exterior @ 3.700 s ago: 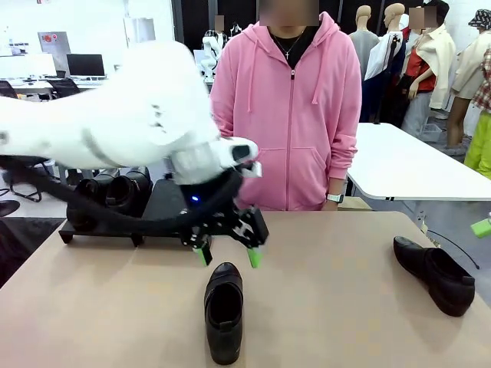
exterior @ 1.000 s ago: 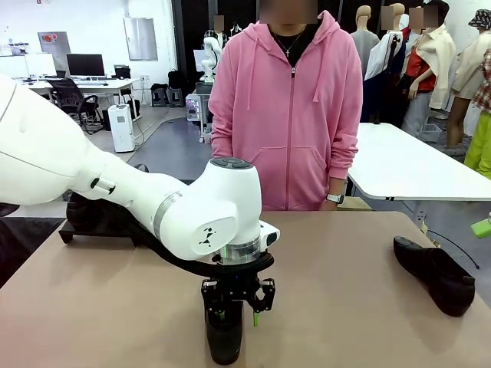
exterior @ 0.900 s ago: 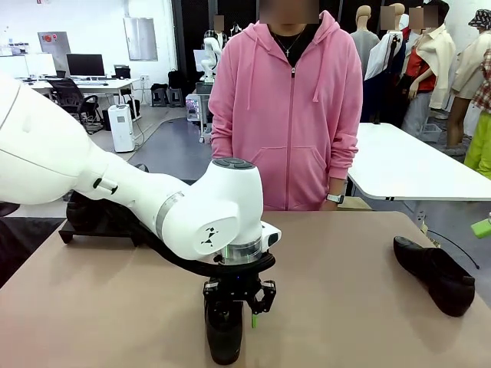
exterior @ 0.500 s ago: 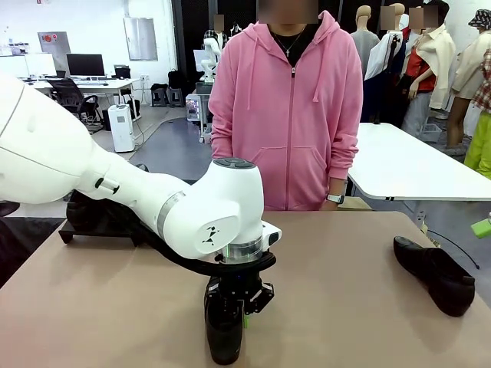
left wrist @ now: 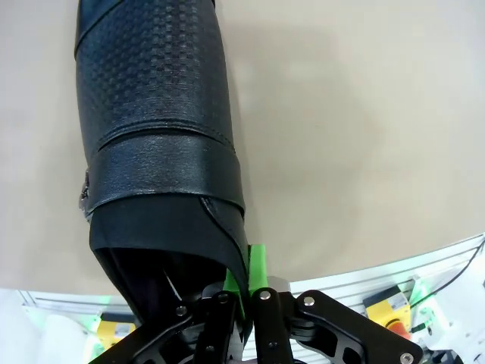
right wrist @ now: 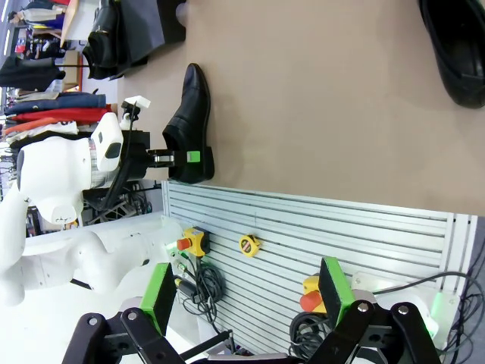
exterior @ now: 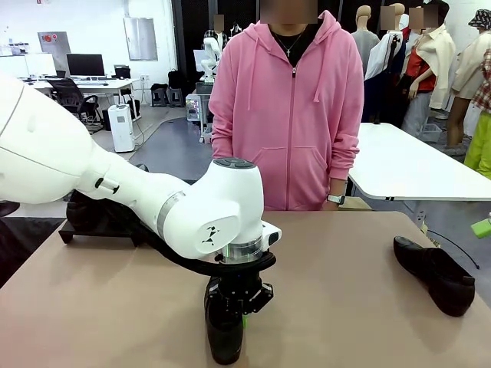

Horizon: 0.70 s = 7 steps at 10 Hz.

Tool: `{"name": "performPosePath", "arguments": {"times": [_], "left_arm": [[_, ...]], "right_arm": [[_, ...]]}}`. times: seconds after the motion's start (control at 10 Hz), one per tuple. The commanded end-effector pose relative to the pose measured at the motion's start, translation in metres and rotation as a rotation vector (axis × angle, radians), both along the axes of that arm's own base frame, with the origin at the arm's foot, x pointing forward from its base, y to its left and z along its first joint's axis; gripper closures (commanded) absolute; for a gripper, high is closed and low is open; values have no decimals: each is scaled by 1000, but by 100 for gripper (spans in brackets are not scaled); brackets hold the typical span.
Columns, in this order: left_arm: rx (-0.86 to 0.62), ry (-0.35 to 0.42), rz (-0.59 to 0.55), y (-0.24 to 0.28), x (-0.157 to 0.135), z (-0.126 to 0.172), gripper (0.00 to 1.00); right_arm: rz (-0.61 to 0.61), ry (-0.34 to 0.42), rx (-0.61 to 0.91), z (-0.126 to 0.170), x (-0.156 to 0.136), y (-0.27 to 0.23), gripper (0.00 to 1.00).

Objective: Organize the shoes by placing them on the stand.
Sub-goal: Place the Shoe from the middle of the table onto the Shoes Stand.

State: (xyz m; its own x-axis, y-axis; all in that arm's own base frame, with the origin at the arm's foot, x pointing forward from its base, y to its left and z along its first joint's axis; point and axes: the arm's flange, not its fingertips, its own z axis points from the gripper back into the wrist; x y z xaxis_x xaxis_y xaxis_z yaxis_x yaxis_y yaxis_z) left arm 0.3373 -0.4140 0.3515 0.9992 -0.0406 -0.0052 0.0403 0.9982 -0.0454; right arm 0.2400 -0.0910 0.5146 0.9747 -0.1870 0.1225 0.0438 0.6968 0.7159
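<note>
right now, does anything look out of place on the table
One black dress shoe lies diagonally by the right edge of the table, far from the stand at far left. Nothing looks spilled or damaged.

The rounded white left arm has a silver wrist ring, black cable and seemingly green-padded fingers.

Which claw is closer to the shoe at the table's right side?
Right. The right claw hangs open high up on the right side; the left claw is mid-table, shut on the other shoe.
</note>
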Motion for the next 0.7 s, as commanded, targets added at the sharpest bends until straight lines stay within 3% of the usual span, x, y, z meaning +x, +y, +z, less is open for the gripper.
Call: {"name": "performPosePath", "arguments": {"times": [0.0,0.1,0.4,0.5,0.6], "left_arm": [[0,-53,-4,9,-4,22,100],[-33,-48,-114,23,-8,58,100],[-1,-210,-296,64,-44,157,100],[14,-293,-316,81,-50,178,100],[52,-371,-251,102,-47,189,100]], "right_arm": [[2,-10,19,4,0,0,0],[2,-10,19,4,0,0,0],[2,-10,19,4,0,0,0],[2,-10,19,4,0,0,0],[2,-10,19,4,0,0,0]]}}
